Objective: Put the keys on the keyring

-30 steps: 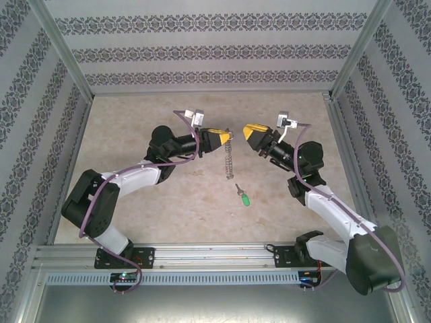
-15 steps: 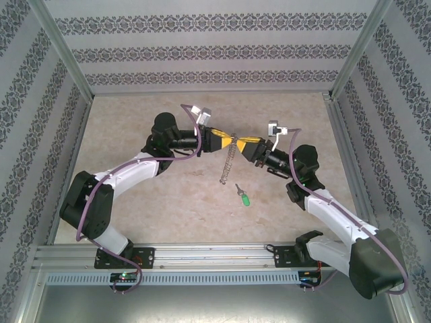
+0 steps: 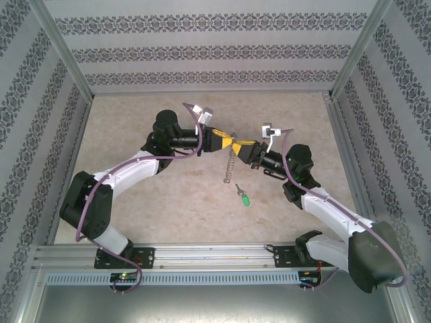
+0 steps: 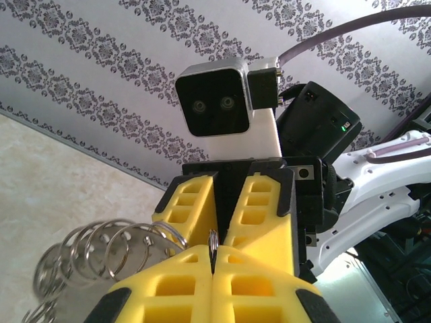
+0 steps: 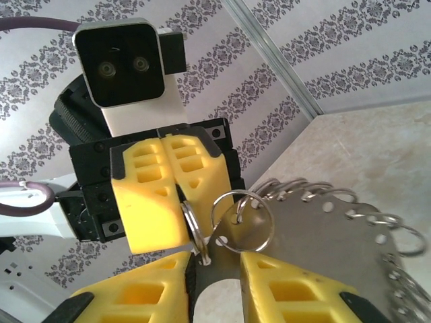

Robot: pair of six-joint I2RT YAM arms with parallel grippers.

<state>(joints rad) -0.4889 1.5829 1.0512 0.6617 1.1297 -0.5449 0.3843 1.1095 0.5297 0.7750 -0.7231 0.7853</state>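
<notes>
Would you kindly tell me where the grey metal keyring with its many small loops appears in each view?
Top external: the grey metal keyring hangs at centre.
Left wrist: keyring lower left.
Right wrist: keyring lower right.
Shared landmark: the shut left hand gripping it.

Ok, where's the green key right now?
In the top view the green key lies flat on the table, slightly right of centre, close to the lower end of the dangling keyring.
</notes>
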